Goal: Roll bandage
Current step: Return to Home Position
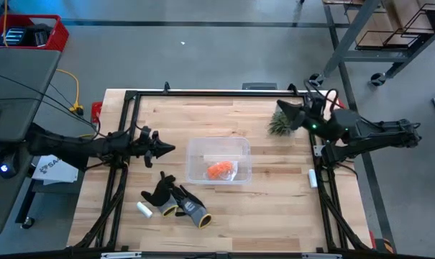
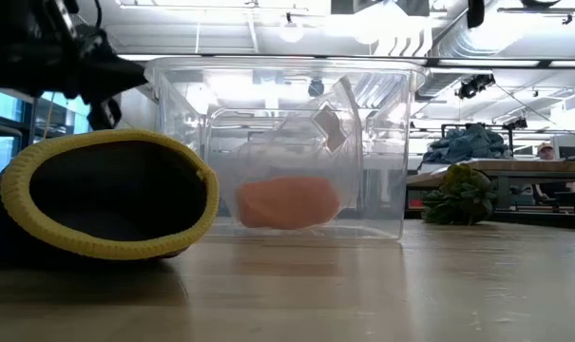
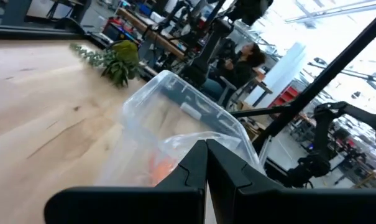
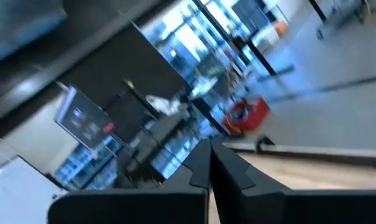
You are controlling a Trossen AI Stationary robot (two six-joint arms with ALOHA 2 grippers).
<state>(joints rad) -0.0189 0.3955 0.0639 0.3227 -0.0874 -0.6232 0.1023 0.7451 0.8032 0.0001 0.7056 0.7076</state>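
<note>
You are all but finishing: the bandage [image 1: 219, 170] is lying rolled in the clear bin [image 1: 195, 147] at frame centre, while the left gripper [image 1: 167, 150], mid-left, and the right gripper [image 1: 282, 109], upper right, are hanging clenched and empty.

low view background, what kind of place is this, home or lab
Most likely a robotics lab or workshop: exposed ceiling ducts overhead, a cluttered workbench behind the table, and a wheeled metal rack on the bare grey floor.
</note>
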